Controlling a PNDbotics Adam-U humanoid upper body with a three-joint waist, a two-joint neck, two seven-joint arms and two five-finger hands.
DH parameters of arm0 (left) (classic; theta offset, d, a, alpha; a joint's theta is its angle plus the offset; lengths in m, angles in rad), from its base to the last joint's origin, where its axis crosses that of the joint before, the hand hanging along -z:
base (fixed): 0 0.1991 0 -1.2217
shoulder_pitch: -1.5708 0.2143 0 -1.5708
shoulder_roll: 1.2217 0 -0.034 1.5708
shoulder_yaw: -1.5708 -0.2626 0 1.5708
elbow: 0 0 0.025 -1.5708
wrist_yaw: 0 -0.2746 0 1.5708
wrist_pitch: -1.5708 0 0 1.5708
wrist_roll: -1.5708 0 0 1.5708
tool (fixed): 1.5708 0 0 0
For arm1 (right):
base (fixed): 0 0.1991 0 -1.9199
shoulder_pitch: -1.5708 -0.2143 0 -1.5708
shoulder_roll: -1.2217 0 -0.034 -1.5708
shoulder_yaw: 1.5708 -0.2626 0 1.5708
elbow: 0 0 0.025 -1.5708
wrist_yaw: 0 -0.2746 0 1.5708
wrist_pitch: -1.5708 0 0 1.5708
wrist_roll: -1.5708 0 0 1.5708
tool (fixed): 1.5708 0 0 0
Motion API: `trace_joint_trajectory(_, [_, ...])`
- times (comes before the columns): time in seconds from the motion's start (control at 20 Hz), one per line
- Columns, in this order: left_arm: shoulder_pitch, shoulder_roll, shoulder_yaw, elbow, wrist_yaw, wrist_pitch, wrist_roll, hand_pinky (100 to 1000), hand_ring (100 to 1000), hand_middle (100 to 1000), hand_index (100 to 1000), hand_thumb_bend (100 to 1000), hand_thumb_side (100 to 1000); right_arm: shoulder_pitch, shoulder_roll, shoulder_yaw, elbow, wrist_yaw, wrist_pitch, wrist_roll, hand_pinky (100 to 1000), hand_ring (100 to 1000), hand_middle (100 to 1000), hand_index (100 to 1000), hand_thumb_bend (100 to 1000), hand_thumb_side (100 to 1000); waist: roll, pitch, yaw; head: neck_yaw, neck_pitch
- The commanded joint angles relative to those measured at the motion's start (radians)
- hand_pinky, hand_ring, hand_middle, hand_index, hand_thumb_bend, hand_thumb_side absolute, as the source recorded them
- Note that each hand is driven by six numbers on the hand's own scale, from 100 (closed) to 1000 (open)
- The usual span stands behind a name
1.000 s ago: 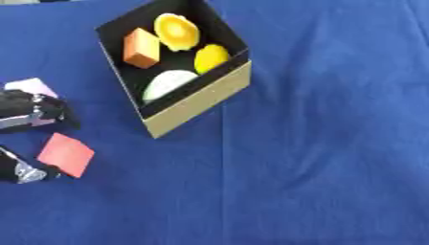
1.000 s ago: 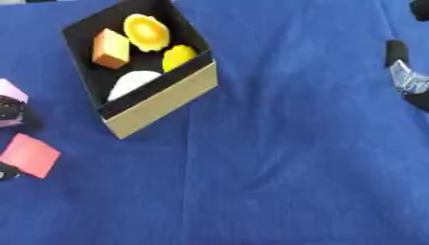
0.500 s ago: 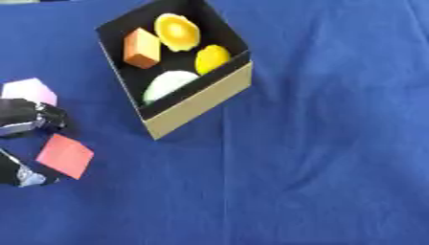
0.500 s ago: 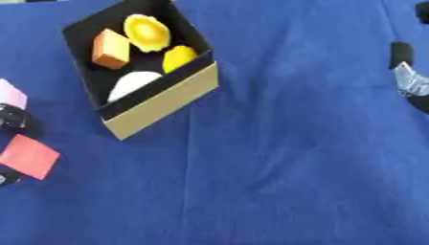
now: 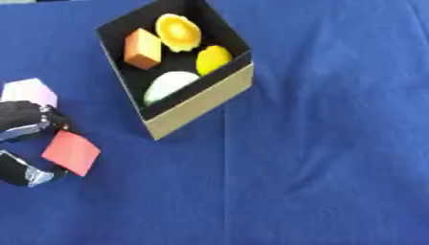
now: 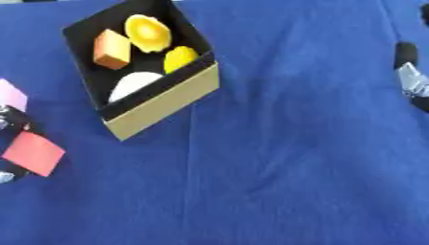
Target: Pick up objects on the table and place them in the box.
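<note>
Change since 1 s ago: left hand (image 5: pixel 25 125) has moved down slightly toward the red block, uncovering more of the pink block (image 5: pixel 29 91); red block (image 5: pixel 71 152) nudged slightly right, box (image 5: pixel 197 103) unchanged.

Item 1, left hand: at the left edge of the bench (image 5: pixel 318 158), black, only partly in view. 1 part lies above the red block and another curves below it, so the block sits in the gap between them, touching or nearly so. Whether the hand has closed on the block cannot be told.

Item 2, red block: thick, cube-like, lying corner-on, just left of the box and below the pink block.

Item 3, pink block: pale, angular, just above the hand.

Item 4, box: black inside, tan outside, turned askew. Holds 4 pieces: orange block (image 5: pixel 142 48), yellow round piece (image 5: pixel 178 32), yellow lemon-like piece (image 5: pixel 214 59), white piece (image 5: pixel 170 85).

Item 5, right hand (image 6: pixel 409 76): at the right edge in the right eye view, well apart from the work; state cannot be told.

Handling note: pinch the red block across opposite edges, lift it above the box's near wall, and release over the remaining dark floor.
</note>
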Motion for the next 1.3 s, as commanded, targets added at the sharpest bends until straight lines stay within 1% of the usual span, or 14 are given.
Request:
trace_joint_trajectory(0.05, [0.002,0.053,0.061,-0.100,0.028,0.028,-0.001,792,682,601,710,100,216,0.001,-0.015,-0.021,-0.015,-0.001,0.003,-0.011,767,687,643,743,226,244,0.001,-0.020,0.003,-0.008,-0.007])
trace_joint_trajectory(0.1, [-0.002,0.057,0.075,-0.127,0.040,0.039,-0.006,792,684,604,714,100,218,0.002,-0.016,-0.022,-0.015,-0.001,0.004,-0.013,767,687,643,743,226,244,0.002,-0.021,0.004,-0.011,-0.006])
trace_joint_trajectory(0.2, [-0.037,0.060,0.095,-0.166,0.068,0.055,-0.011,792,684,603,715,100,217,0.001,-0.019,-0.022,-0.015,-0.002,0.005,-0.013,767,687,643,743,224,244,0.005,-0.025,0.005,-0.016,-0.004])
trace_joint_trajectory(0.3, [-0.100,0.053,0.101,-0.175,0.102,0.068,-0.015,791,683,602,715,100,218,-0.003,-0.023,-0.018,-0.015,-0.004,0.003,-0.008,768,689,645,744,222,245,0.009,-0.032,0.003,-0.016,0.000])
trace_joint_trajectory(0.4, [-0.183,0.033,0.093,-0.157,0.137,0.087,-0.030,793,686,605,719,100,227,-0.008,-0.027,-0.014,-0.015,-0.007,0.000,0.002,770,694,650,748,216,249,0.013,-0.038,0.000,-0.012,0.003])
trace_joint_trajectory(0.6, [-0.350,-0.037,0.055,-0.070,0.168,0.102,-0.068,793,691,608,726,100,234,-0.016,-0.033,-0.009,-0.015,-0.016,-0.004,0.020,771,695,652,749,216,246,0.019,-0.047,-0.009,-0.008,0.008])
trace_joint_trajectory(0.75, [-0.449,-0.095,0.029,0.016,0.155,0.096,-0.090,796,694,611,728,100,236,-0.023,-0.035,-0.005,-0.015,-0.021,-0.008,0.027,771,695,652,749,214,255,0.023,-0.050,-0.017,-0.004,0.008])
trace_joint_trajectory(1.05, [-0.574,-0.176,-0.003,0.188,0.085,0.060,-0.117,810,713,630,741,139,244,-0.036,-0.038,-0.003,-0.015,-0.025,-0.012,0.032,771,695,652,749,218,253,0.031,-0.047,-0.033,0.005,-0.002])
trace_joint_trajectory(1.25, [-0.627,-0.224,-0.021,0.279,0.022,0.027,-0.125,818,727,646,747,188,243,-0.058,-0.034,0.002,-0.015,-0.035,-0.018,0.039,772,697,655,751,217,250,0.035,-0.044,-0.047,0.017,-0.009])
trace_joint_trajectory(1.3, [-0.635,-0.236,-0.026,0.299,0.005,0.018,-0.126,818,728,647,747,189,243,-0.067,-0.031,0.003,-0.015,-0.039,-0.020,0.042,772,697,655,751,217,250,0.036,-0.043,-0.050,0.020,-0.009])
